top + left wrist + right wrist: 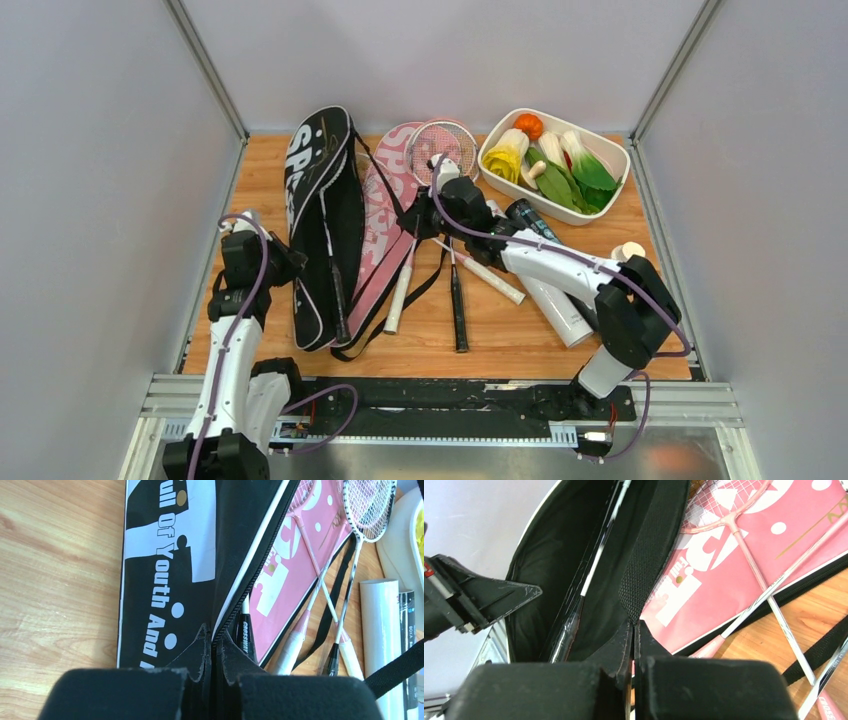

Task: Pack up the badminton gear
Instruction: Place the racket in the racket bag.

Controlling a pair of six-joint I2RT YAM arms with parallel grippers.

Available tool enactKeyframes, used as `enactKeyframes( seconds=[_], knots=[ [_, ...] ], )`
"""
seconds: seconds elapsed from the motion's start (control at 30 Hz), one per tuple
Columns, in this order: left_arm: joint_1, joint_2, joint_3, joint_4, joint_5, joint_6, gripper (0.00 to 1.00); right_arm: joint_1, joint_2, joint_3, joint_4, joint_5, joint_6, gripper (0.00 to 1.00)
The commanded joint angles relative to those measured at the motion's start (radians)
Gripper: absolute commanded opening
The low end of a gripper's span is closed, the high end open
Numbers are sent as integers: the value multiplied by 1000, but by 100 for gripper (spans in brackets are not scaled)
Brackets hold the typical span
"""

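The black cover (pixel 318 215) lies unzipped on the left, with a dark racket (pixel 596 555) inside it. Its "CROSSWAY" handle (pixel 246 632) shows at the opening. My left gripper (pixel 216 636) is shut on the cover's zipper edge near the handle end. My right gripper (pixel 635 627) is shut on the black cover's carrying strap, holding it up over the pink cover (pixel 385 215). A pink racket (pixel 749 555) and a white one (pixel 441 147) lie crossed on the pink cover. A white tube (pixel 555 300) and a black tube (pixel 530 218) lie under my right arm.
A white bowl (pixel 610 150) of toy vegetables stands at the back right. A small white bottle (pixel 628 250) stands by the right edge. Loose black straps (pixel 425 285) trail across the wood between the racket handles. Grey walls close in both sides.
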Motion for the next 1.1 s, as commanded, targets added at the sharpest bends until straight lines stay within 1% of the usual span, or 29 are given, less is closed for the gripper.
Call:
enactKeyframes(
  seconds=[0.0,0.07,0.13,0.27,0.37,0.43,0.53,0.7,0.77,0.83,0.87,0.93,0.97,1.07],
  knots=[
    [14,-7,-23,80,43,-34,0,-13,-11,-97,159,-155,58,6],
    [13,-13,-54,116,74,-57,0,-10,20,-99,163,-221,77,22],
    [14,-11,-84,149,99,-83,0,1,33,-95,145,-237,83,32],
    [13,8,-123,191,151,-128,0,54,41,-99,146,-195,96,43],
    [14,16,-138,210,163,-143,0,98,111,-59,199,-210,111,44],
    [14,16,-149,220,164,-144,0,118,182,-12,217,-205,92,45],
    [14,17,-159,221,164,-142,0,130,298,83,178,-169,27,53],
    [14,17,-180,241,179,-158,0,131,435,198,97,-235,-6,54],
    [14,18,-182,241,183,-159,0,132,451,199,75,-246,-13,58],
    [13,19,-182,242,184,-156,0,134,451,192,43,-244,-32,67],
    [14,19,-182,242,183,-156,0,137,447,187,22,-234,-43,68],
    [14,20,-185,245,185,-156,0,144,437,162,10,-214,-55,68],
    [14,21,-187,250,184,-156,0,148,439,159,5,-223,-56,66],
    [14,25,-191,260,181,-161,0,153,457,154,6,-273,-39,56]
  ],
)
